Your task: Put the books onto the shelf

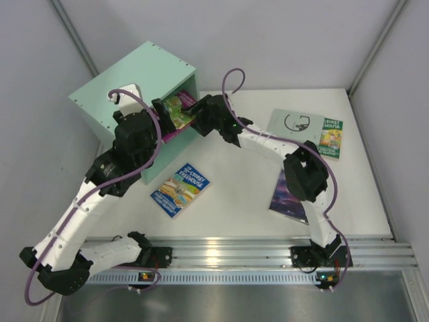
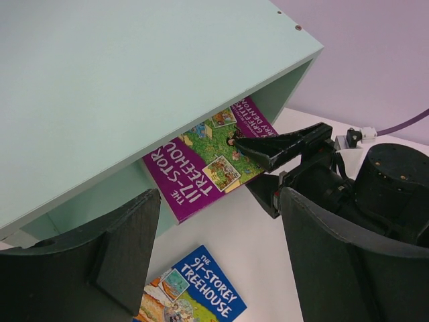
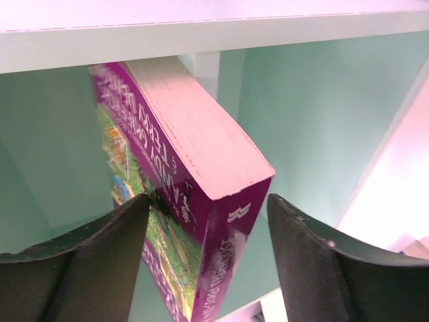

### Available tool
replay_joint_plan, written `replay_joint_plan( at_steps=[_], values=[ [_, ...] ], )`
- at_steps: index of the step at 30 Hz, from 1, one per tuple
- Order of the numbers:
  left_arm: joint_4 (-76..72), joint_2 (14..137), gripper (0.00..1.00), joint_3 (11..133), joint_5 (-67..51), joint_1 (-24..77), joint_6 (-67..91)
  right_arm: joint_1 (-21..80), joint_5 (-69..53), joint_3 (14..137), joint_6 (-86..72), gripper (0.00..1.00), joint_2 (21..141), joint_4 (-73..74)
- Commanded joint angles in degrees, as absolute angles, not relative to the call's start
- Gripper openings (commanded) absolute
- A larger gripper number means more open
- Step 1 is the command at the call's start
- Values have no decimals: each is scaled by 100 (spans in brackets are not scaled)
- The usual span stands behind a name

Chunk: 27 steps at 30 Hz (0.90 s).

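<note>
1 mint-green shelf (image 1: 127,87) & 4 paperbacks in shot: magenta-green book (image 1: 175,106) in the shelf, plus blue-yellow book (image 1: 181,188), dark purple book (image 1: 285,198) & green book (image 1: 330,137) lying outside it, i.e. 1 in, 3 out. Also 1 white table (image 1: 234,181) & 1 pale sheet (image 1: 291,124) w/ a black line drawing. 2 black-and-white robot arms, left arm (image 1: 80,215) & right arm (image 1: 268,141), w/ 1 gripper apiece, left gripper (image 2: 220,194) & right gripper (image 3: 208,200), 2 fingers ea

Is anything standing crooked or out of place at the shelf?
Yes. The magenta-green book leans at a slant in the shelf, neither upright nor lying flat. Its near end sticks out past the shelf's front edge, so it looks only half put away.
</note>
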<state>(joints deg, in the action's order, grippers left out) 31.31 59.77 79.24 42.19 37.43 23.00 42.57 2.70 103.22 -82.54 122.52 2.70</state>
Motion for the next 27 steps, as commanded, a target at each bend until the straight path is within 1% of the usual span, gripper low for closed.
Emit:
replay_joint_plan(
  at_steps=[1,5,12,14,18,20,21,23,24,25,27],
  values=[
    [3067,5836,77,7910,4192,3709,2276,4254,466,10617,-8025,67,11751,422],
    [3050,5862,77,7893,4157,3709,2285,4376,571,10565,-7980,62,11637,404],
    [3050,5818,78,7822,4131,3709,2303,4544,782,10301,-8068,63,11496,299],
    [3067,5818,78,7840,4096,3709,2303,4561,773,10283,-8103,62,11513,255],
    [3094,5818,78,7831,4096,3709,2320,4579,756,10301,-8182,54,11575,176],
    [3094,5801,78,7805,4104,3709,2329,4579,756,10283,-8235,43,11628,71],
    [3111,5783,77,7805,4104,3700,2338,4588,773,10266,-8261,31,11645,27],
    [3111,5766,78,7778,4104,3709,2347,4588,791,10161,-8393,17,11698,-332],
    [3120,5748,77,7770,4113,3709,2364,4579,808,10099,-8437,6,11707,-647],
    [3120,5739,77,7761,4113,3709,2364,4579,843,10055,-8481,0,11724,-746],
    [3138,5739,78,7761,4131,3700,2364,4579,940,10098,-8543,0,11830,-1026]
  ],
)
